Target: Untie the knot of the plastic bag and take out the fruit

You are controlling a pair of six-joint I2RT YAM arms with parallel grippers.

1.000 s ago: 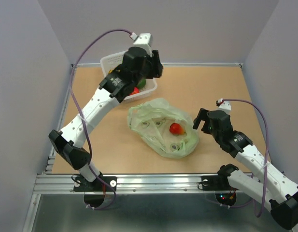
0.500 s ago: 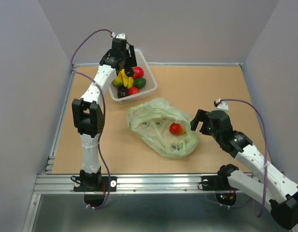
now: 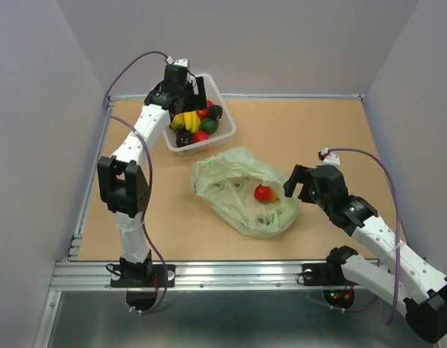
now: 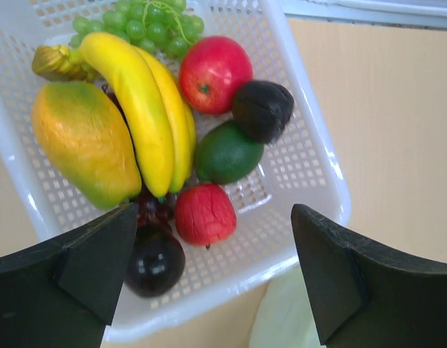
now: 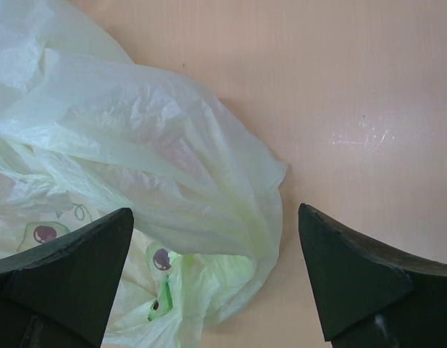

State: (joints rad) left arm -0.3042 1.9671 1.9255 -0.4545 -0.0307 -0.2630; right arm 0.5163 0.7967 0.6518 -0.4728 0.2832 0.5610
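Observation:
The pale green plastic bag (image 3: 241,190) lies loose and crumpled mid-table with a red fruit (image 3: 264,193) showing in its opening. No knot shows. My left gripper (image 3: 190,96) is open and empty above the white basket (image 3: 224,138). The left wrist view shows the basket's fruit below it: a red apple (image 4: 214,72), a dark fruit (image 4: 261,110), a green one (image 4: 227,152), another red one (image 4: 204,214) and a dark plum (image 4: 154,261). My right gripper (image 3: 299,187) is open and empty at the bag's right edge, over the bag's folds (image 5: 143,159).
The basket (image 4: 310,217) also holds a banana (image 4: 147,109), a yellow-orange mango (image 4: 82,141) and green grapes (image 4: 147,22). Grey walls enclose the table on three sides. A metal rail (image 3: 209,274) runs along the near edge.
My left arm has swung back from in front of the basket and now hangs over it. A dark fruit now shows in the basket. My right gripper has crept slightly towards the bag.

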